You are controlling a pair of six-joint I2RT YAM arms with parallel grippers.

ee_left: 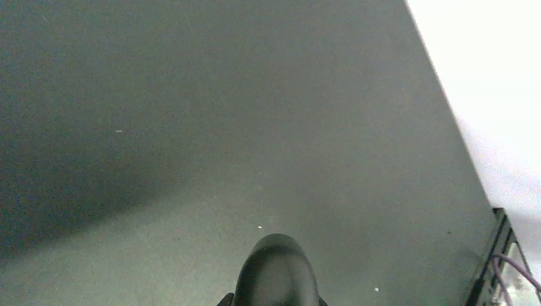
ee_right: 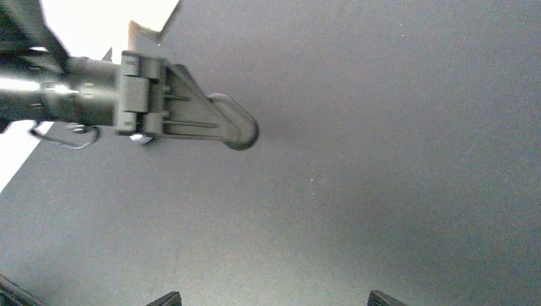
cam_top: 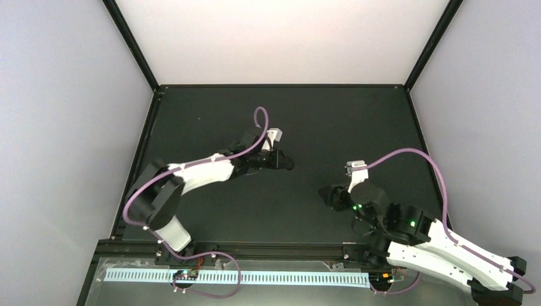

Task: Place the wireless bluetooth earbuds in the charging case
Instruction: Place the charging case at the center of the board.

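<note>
No earbuds show in any view. A dark glossy pebble-shaped charging case point(ee_left: 277, 268), closed, sits between the jaws of my left gripper point(ee_left: 271, 301), which is shut on it. In the top view the left gripper point(cam_top: 281, 159) hovers near the middle of the black table. The right wrist view shows it side-on point(ee_right: 191, 118) with the rounded case point(ee_right: 237, 129) at its tip. My right gripper point(ee_right: 274, 299) is open and empty, with only its two fingertips point(ee_right: 167, 298) showing above bare mat. In the top view the right gripper point(cam_top: 326, 194) is to the right of the left one and nearer the front.
The black table mat point(cam_top: 287, 115) is enclosed by white walls and a black frame point(ee_left: 491, 261). Purple cables point(cam_top: 408, 153) loop over both arms. A white slotted strip point(cam_top: 255, 277) runs along the near edge, below the arm bases.
</note>
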